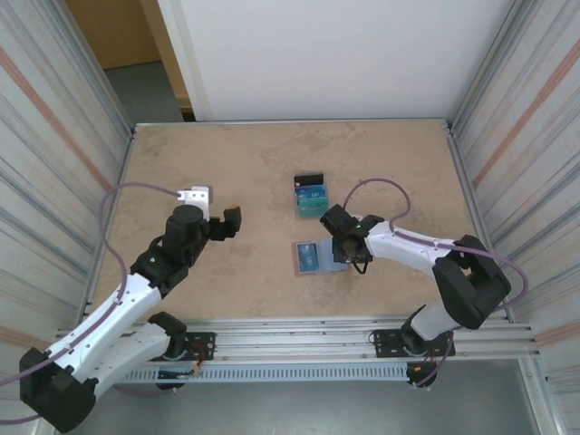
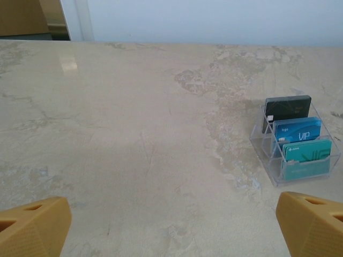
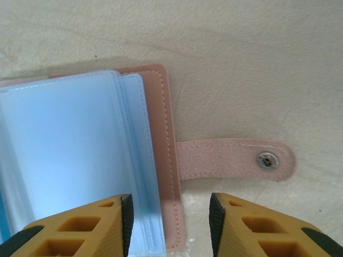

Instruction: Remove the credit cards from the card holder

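Note:
The salmon card holder [image 1: 317, 258] lies open on the table, blue-grey pockets up, with something teal showing in its left panel. In the right wrist view its stitched right edge [image 3: 163, 139] and snap tab [image 3: 236, 159] are close up. My right gripper [image 3: 170, 214] is open just above it, one finger over the pockets and the other over bare table. From above, the right gripper [image 1: 352, 258] sits at the holder's right edge. A black card [image 2: 286, 107], a blue card [image 2: 299, 131] and a teal card [image 2: 306, 156] stand in a clear rack. My left gripper [image 2: 171, 227] is open and holds nothing.
The clear acrylic rack [image 1: 311, 196] stands just beyond the card holder, mid-table. The left gripper [image 1: 227, 220] hovers left of both. Corrugated metal walls [image 1: 54, 136] close in the table on both sides, and a metal rail [image 1: 299, 335] runs along the near edge.

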Motion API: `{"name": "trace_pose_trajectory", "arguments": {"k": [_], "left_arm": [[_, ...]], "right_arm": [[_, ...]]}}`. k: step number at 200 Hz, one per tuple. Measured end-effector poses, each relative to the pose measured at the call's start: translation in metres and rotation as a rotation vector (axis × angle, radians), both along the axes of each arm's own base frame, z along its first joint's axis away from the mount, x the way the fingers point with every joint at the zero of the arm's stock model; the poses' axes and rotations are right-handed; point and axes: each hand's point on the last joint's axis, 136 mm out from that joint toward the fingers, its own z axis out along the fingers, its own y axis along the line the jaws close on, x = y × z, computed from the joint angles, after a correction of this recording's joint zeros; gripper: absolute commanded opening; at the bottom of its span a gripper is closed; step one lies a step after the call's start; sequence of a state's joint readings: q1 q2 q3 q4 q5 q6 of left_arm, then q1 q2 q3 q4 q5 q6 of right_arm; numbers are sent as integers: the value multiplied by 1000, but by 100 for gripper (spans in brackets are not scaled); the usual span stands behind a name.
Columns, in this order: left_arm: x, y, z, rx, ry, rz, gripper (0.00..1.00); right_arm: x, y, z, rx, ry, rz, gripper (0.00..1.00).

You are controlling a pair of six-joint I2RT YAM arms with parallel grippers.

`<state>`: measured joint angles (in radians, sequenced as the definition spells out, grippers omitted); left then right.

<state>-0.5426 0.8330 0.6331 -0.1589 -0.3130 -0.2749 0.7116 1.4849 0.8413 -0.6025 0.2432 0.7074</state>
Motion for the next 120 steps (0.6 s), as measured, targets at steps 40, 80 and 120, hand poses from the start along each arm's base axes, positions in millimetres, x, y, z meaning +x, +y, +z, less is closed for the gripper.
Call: {"name": "trace_pose_trajectory", "arguments": {"k": [40, 80, 120], "left_arm": [[0, -18, -6, -21, 23, -74, 99], [-8, -65, -39, 41, 103, -199, 99], [-16, -95, -84, 131, 209, -237, 99]], "right_arm": [[1, 7, 25, 123, -58, 1, 40], [0, 33, 44, 294, -77, 47, 40], [-2, 61, 42, 411, -33, 99, 40]]}}
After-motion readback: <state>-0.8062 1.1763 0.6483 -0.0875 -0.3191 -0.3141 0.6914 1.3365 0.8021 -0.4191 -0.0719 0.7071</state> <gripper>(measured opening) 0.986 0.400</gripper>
